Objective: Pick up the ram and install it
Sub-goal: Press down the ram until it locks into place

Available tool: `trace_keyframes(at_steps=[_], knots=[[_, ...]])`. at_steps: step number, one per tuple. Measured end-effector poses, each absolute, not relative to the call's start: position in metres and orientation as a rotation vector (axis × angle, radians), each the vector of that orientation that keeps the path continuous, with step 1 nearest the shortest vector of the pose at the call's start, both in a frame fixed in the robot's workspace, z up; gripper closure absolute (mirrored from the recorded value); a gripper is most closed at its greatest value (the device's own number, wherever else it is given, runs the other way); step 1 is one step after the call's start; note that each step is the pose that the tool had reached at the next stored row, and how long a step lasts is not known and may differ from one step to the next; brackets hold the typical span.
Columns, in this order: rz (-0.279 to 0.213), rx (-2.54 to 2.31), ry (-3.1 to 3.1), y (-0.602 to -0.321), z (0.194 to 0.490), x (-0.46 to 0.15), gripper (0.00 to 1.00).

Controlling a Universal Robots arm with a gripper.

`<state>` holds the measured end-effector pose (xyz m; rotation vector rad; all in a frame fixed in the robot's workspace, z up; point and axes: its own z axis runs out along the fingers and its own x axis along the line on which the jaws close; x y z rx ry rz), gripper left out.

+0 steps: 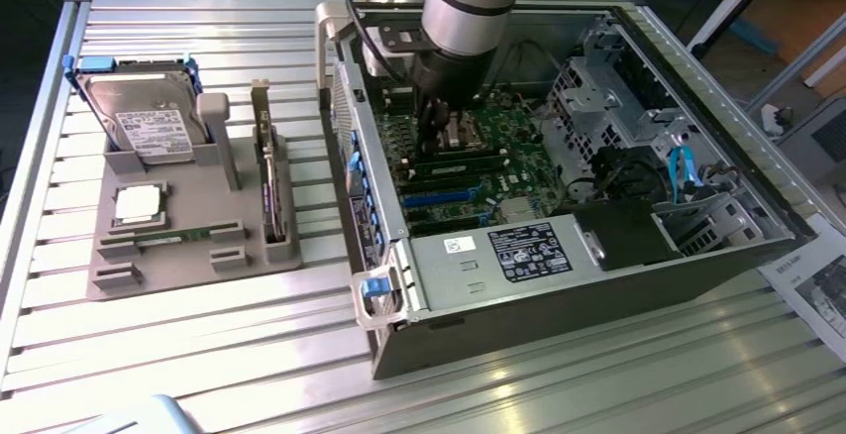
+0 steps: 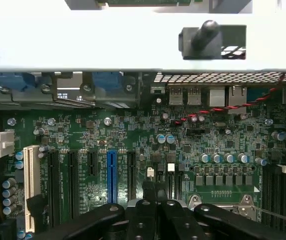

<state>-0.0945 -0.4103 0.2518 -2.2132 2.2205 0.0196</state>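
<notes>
Exterior view: arm's grey cylinder reaches down into open black metal PC case; gripper low over green motherboard, beside dark memory slots. Jaw state cannot tell here. Thin green ram stands on edge in grey plastic holder on the exterior view's left, near square silver processor; hard drive farther back. Slatted aluminium table.

Wrist view: black glossy fingers pressed together, nothing between. Motherboard below, blue slot, white slot.
</notes>
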Motion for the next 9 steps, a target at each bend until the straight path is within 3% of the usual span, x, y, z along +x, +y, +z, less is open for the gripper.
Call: trace_keyframes(at_steps=[9], knots=[[0.020, -2.213, 2.221, -0.410, 0.275, -0.094, 0.90]])
